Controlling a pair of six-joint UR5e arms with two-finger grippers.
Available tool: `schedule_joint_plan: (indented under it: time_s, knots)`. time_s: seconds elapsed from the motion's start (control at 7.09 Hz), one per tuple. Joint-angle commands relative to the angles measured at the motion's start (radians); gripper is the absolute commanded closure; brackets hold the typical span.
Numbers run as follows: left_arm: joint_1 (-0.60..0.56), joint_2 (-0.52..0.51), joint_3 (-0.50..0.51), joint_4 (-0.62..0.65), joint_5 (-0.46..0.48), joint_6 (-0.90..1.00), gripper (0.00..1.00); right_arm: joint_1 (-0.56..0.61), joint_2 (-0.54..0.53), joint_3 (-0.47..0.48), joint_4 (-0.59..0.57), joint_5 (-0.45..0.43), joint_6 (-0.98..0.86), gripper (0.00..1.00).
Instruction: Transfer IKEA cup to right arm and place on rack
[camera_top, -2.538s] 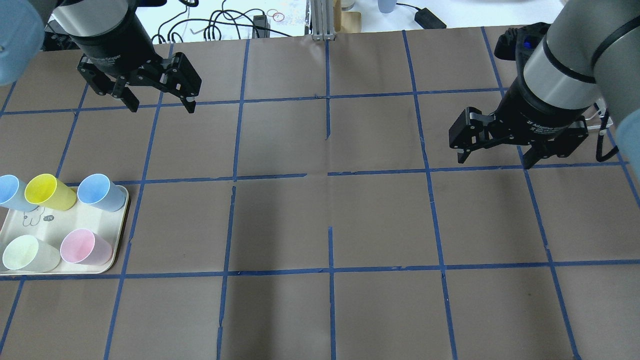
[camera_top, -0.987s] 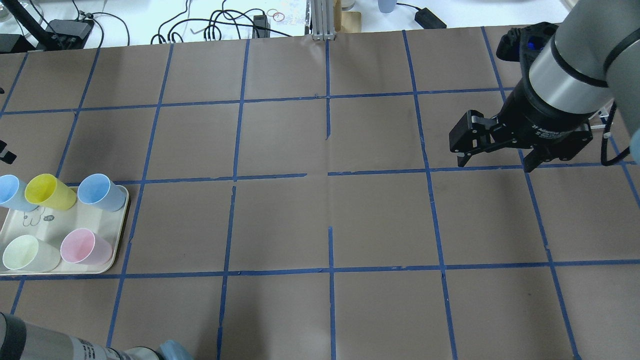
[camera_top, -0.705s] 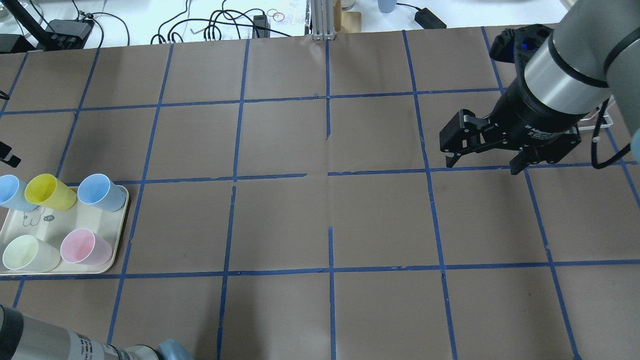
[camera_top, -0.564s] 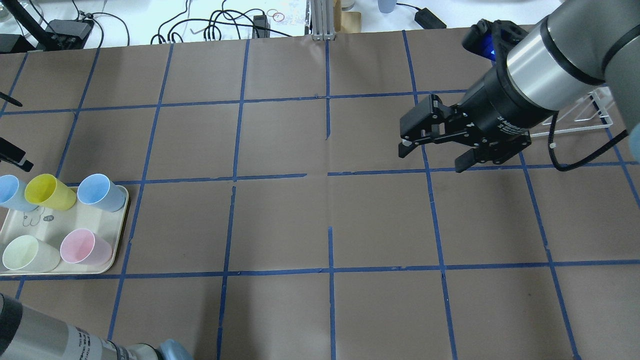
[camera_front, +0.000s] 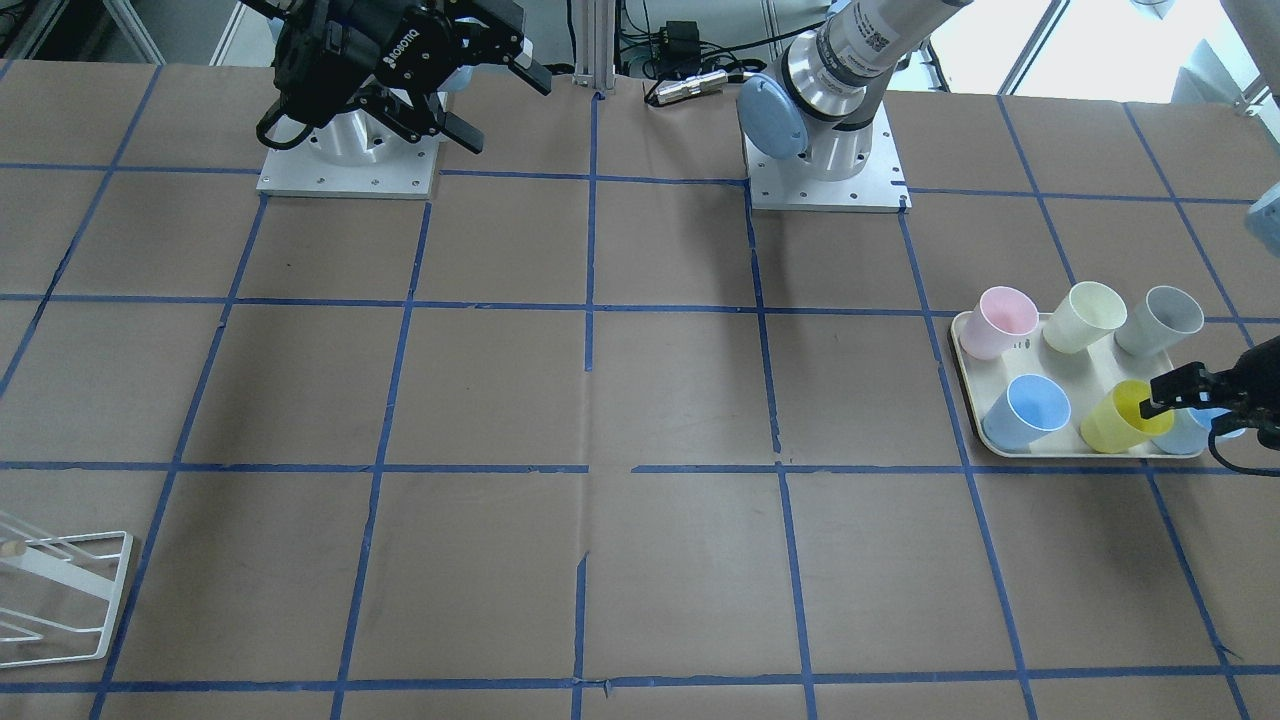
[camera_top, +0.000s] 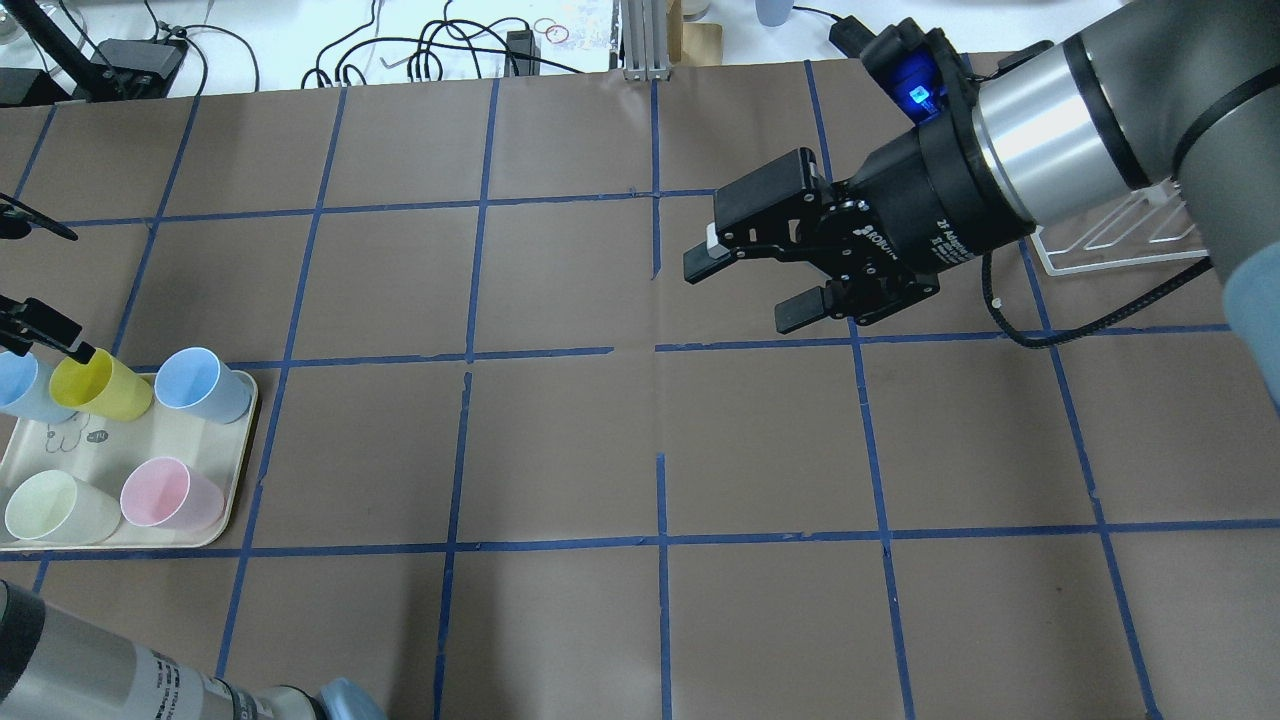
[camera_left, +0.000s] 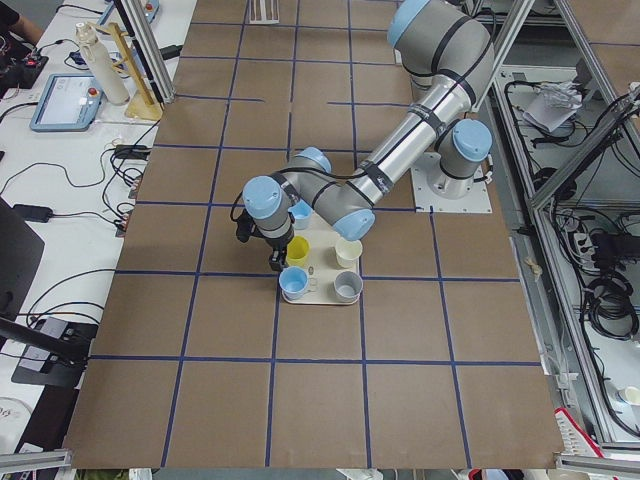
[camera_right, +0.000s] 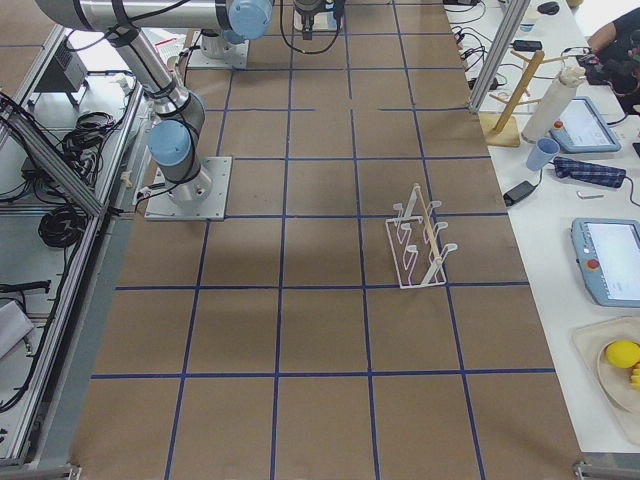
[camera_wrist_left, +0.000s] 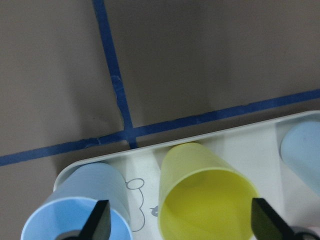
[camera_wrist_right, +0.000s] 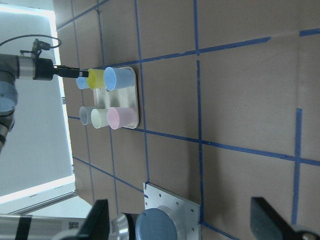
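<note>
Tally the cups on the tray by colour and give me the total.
On the tray:
blue cups: 2
bright yellow cup: 1
pink cup: 1
cream cup: 1
grey cup: 1
Total: 6 cups

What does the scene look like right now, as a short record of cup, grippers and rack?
target: bright lemon-yellow plastic tumbler, upright on cream rectangular tray
left gripper: open, poised at the tumbler, not closed on it
right gripper: open, empty, over the brown table
rack: white wire rack, nothing on it
stage: pick not yet made
</note>
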Motion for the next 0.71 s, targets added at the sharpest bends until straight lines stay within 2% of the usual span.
schedule_joint_plan:
  time_s: [0.0,0.56]
  knots:
    - [0.001,0.018,-0.043,0.035,0.015,0.014,0.00,-0.066,-0.001,0.085,0.027,0.198,-0.190,0.00]
    - [-0.002,0.023,-0.053,0.038,0.036,0.014,0.14,-0.071,0.000,0.165,0.037,0.427,-0.262,0.00]
